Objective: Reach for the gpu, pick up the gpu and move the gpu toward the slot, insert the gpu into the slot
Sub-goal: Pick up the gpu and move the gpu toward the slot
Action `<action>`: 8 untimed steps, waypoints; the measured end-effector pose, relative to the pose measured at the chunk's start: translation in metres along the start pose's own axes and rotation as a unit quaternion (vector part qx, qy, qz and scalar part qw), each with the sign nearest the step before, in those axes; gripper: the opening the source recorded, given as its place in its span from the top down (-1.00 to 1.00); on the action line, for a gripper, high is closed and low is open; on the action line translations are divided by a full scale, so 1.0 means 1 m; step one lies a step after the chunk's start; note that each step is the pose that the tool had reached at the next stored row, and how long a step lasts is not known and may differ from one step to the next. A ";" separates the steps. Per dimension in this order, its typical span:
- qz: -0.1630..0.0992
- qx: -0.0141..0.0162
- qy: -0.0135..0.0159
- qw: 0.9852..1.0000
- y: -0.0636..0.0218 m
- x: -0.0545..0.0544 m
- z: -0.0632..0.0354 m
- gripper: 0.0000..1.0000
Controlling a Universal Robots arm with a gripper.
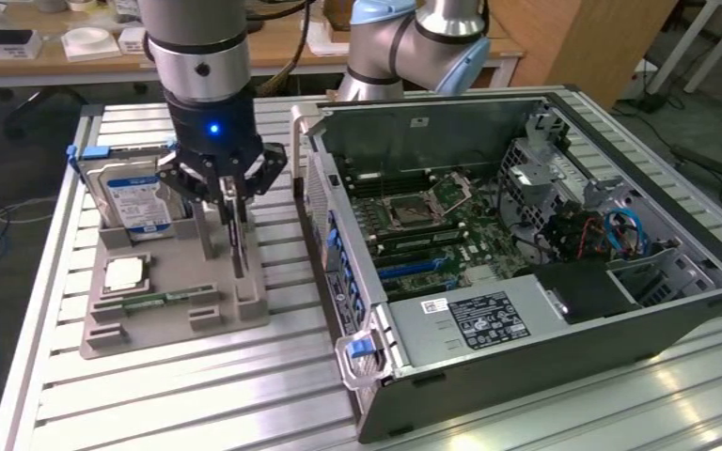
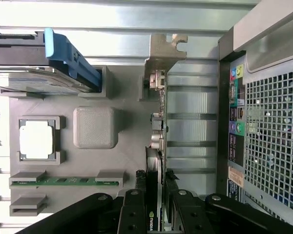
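The gpu [image 1: 237, 242] is a thin dark card standing on edge in the grey holder tray [image 1: 217, 315], on the exterior view's left. In the wrist view the gpu [image 2: 156, 146] shows edge-on, with its silver bracket [image 2: 162, 51] at the far end. My gripper [image 1: 228, 205] hangs straight above the card, and its black fingers [image 2: 139, 195] press on both sides of the card's near end. The slot [image 1: 414, 271] is a long narrow strip on the green motherboard inside the open computer case [image 1: 549, 319], on the exterior view's right.
The tray also holds a blue-labelled hard drive [image 1: 135, 199], a square processor [image 1: 125, 273] and a green memory stick [image 1: 161, 302]. The case's perforated rear wall [image 2: 273, 141] stands close beside the tray. A second robot arm [image 1: 412, 42] and a desk are behind.
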State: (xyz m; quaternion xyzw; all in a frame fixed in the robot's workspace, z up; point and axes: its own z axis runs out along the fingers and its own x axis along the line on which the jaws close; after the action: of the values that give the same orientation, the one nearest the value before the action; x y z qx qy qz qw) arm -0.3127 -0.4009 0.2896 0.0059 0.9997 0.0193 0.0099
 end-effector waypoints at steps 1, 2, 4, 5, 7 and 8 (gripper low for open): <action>0.000 0.000 0.000 1.000 0.0001 0.000 -0.0015 0.48; 0.000 0.000 0.000 1.000 0.0002 0.000 -0.0031 0.48; 0.000 0.000 0.000 1.000 0.0004 0.000 -0.0075 0.48; 0.000 0.000 0.000 1.000 0.0005 0.000 -0.0104 0.48; 0.001 0.000 0.000 1.000 0.0008 0.000 -0.0161 0.48; 0.001 0.000 0.000 1.000 0.0009 0.000 -0.0191 0.48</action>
State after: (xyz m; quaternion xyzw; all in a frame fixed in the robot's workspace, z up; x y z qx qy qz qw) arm -0.3127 -0.4007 0.3088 0.0067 0.9997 0.0193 0.0099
